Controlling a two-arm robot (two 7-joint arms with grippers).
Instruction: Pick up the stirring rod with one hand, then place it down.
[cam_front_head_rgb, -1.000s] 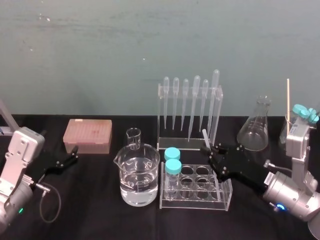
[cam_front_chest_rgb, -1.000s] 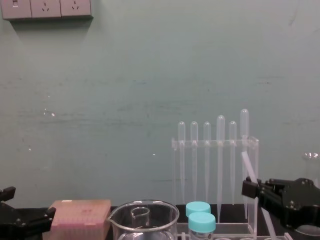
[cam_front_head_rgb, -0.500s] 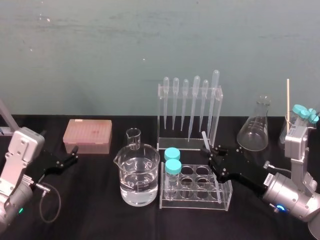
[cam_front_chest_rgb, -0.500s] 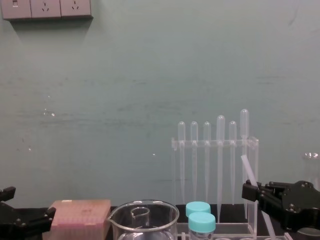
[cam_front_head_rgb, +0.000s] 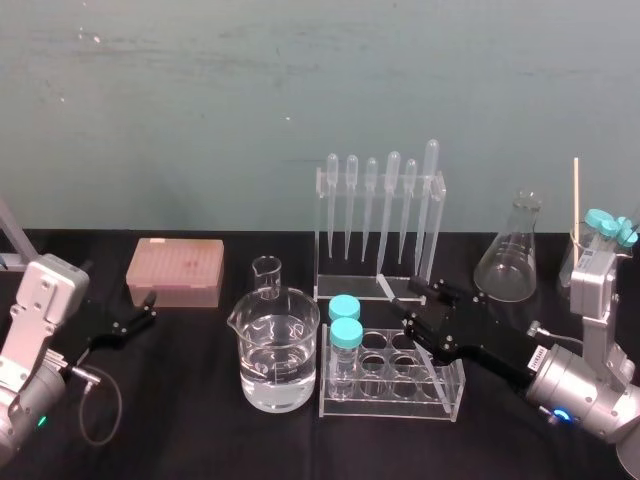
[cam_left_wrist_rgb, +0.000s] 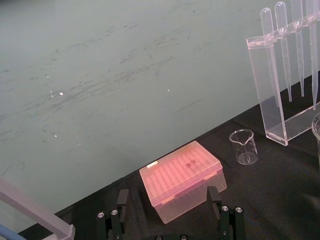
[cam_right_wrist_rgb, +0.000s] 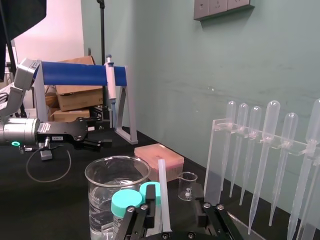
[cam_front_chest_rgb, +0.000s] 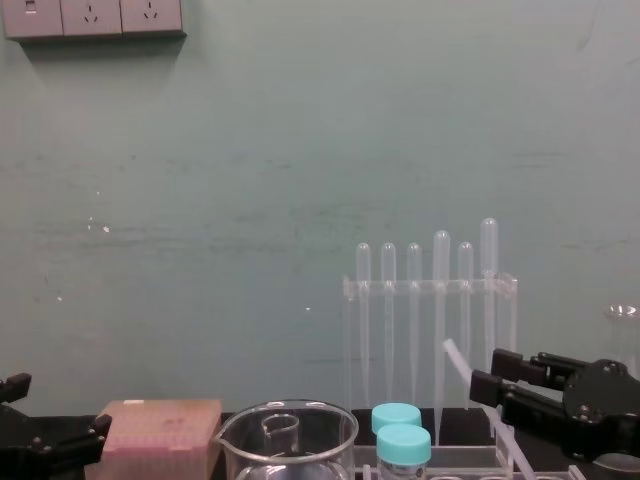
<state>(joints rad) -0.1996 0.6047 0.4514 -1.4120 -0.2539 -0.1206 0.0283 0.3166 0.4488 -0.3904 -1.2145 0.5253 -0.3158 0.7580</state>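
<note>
The stirring rod (cam_front_head_rgb: 397, 289) is a thin translucent-white stick that leans over in front of the pipette rack's base, above the tube rack. In the chest view the stirring rod (cam_front_chest_rgb: 458, 362) slants up and to the left from my right gripper (cam_front_chest_rgb: 485, 372). My right gripper (cam_front_head_rgb: 412, 303) has its jaws apart around it. In the right wrist view the stirring rod (cam_right_wrist_rgb: 162, 195) stands in the gap, close to one finger (cam_right_wrist_rgb: 142, 220) and away from the other. My left gripper (cam_front_head_rgb: 148, 306) rests open near the table's left side, and the left wrist view shows the left gripper (cam_left_wrist_rgb: 167, 215) holding nothing.
A water-filled beaker (cam_front_head_rgb: 278, 350), a small beaker (cam_front_head_rgb: 266, 275) and a pink tip box (cam_front_head_rgb: 175, 270) stand left of centre. Just under my right gripper is the clear tube rack (cam_front_head_rgb: 445, 385) with two teal-capped tubes (cam_front_head_rgb: 345, 320). Behind stand the pipette rack (cam_front_head_rgb: 380, 215) and a conical flask (cam_front_head_rgb: 507, 255).
My right gripper's fingers have parted. The stirring rod, steeply upright in the grip before, has tipped over to the left and sits lower.
</note>
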